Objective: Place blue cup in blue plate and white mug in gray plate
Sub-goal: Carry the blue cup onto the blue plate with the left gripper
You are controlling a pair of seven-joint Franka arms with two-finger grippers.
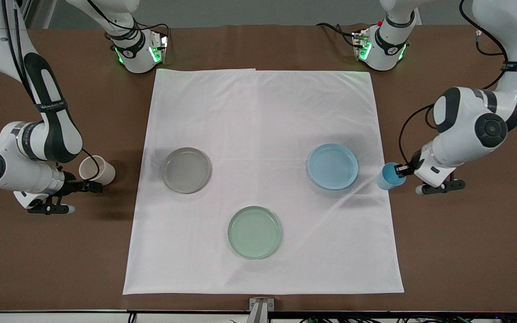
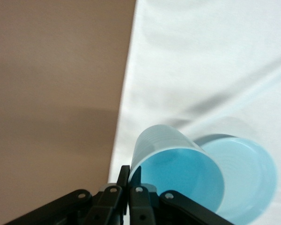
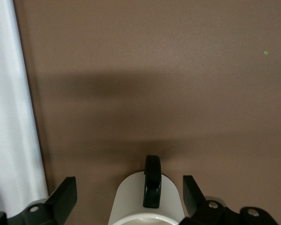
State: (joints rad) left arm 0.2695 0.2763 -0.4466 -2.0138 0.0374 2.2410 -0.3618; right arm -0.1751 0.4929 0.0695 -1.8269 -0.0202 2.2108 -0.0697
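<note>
The blue cup (image 1: 388, 177) hangs tilted at the white cloth's edge toward the left arm's end, right beside the blue plate (image 1: 333, 166). My left gripper (image 1: 403, 171) is shut on its rim; in the left wrist view the fingers (image 2: 123, 174) pinch the cup (image 2: 178, 161) wall, with the blue plate (image 2: 253, 180) just past it. The white mug (image 1: 97, 169) stands upright on the brown table toward the right arm's end, mouth toward my right gripper (image 1: 91, 183). That gripper (image 3: 129, 183) is open, fingers either side of the mug (image 3: 131, 199), not touching; its black handle (image 3: 152, 183) sticks out sideways. The gray plate (image 1: 186, 170) is empty.
A pale green plate (image 1: 255, 232) sits on the white cloth (image 1: 263, 107), nearer the front camera than the other two plates. Brown table (image 1: 465, 251) surrounds the cloth. The arm bases stand along the top edge.
</note>
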